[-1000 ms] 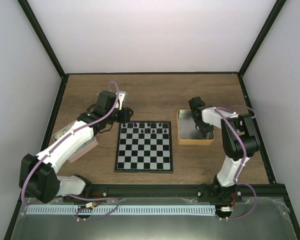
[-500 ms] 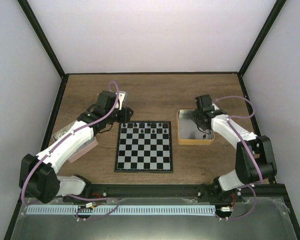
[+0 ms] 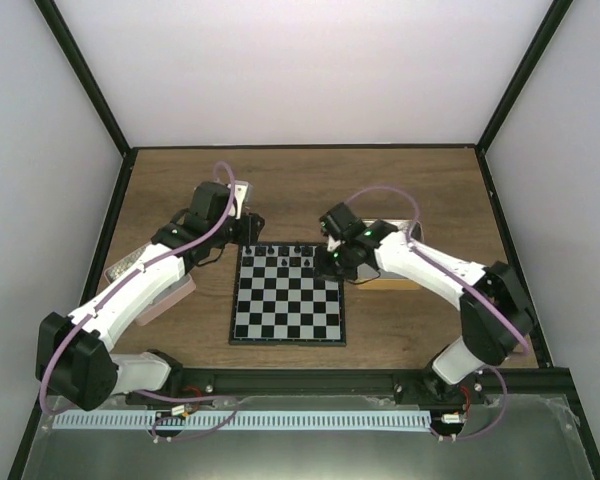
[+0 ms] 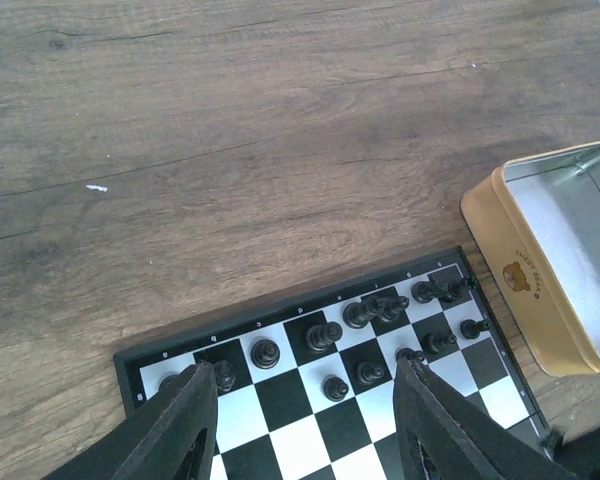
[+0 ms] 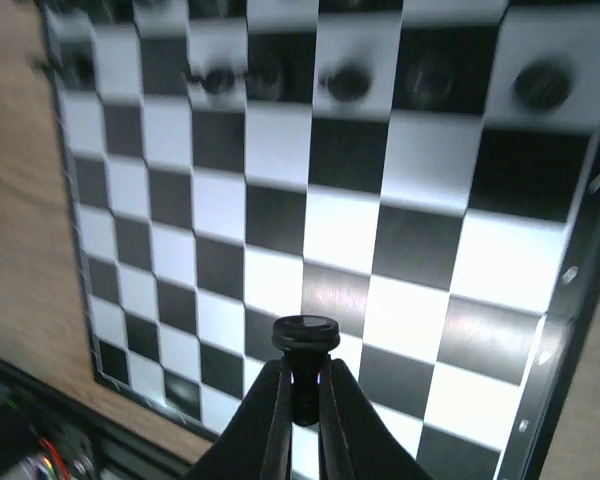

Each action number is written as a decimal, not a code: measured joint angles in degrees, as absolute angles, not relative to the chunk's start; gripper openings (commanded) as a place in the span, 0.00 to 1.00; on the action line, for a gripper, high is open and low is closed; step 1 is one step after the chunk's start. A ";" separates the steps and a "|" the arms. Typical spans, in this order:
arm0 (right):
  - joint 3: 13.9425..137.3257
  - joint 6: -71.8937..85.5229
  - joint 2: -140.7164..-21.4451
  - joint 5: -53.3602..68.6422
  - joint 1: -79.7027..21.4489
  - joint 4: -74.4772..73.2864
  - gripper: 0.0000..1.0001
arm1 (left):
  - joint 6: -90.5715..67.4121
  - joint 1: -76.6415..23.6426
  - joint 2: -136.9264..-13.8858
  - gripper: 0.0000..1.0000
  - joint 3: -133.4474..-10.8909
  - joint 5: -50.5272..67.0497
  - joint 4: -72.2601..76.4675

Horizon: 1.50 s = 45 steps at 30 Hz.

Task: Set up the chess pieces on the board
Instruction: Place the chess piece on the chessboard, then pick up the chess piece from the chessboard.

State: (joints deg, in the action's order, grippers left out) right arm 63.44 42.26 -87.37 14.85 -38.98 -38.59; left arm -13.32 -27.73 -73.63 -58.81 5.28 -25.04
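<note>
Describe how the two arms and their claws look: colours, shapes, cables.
Both the left arm and right arm have white tubular links and chunky black joints. A lilac cable loops loosely along each. The left claw and right claw have plain black tapering fingers; no markings show.

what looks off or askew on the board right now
Mostly tidy, but the chess pieces at the far edge of the board sit unevenly: near the tin corner a few crowd together, and one seems tipped, though it is too small to confirm.
</note>
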 measured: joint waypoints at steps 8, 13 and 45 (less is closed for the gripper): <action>63.72 38.17 -95.50 17.56 -47.90 -46.98 0.01 | -13.41 -27.64 -73.54 0.51 -58.81 5.02 -25.19; 64.97 35.59 -98.59 17.58 -49.32 -51.35 0.06 | -13.41 -27.62 -73.08 0.51 -58.81 4.99 -25.26; 71.83 31.14 -104.22 13.91 -49.41 -55.35 0.19 | -13.39 -27.62 -72.90 0.51 -58.81 3.70 -25.52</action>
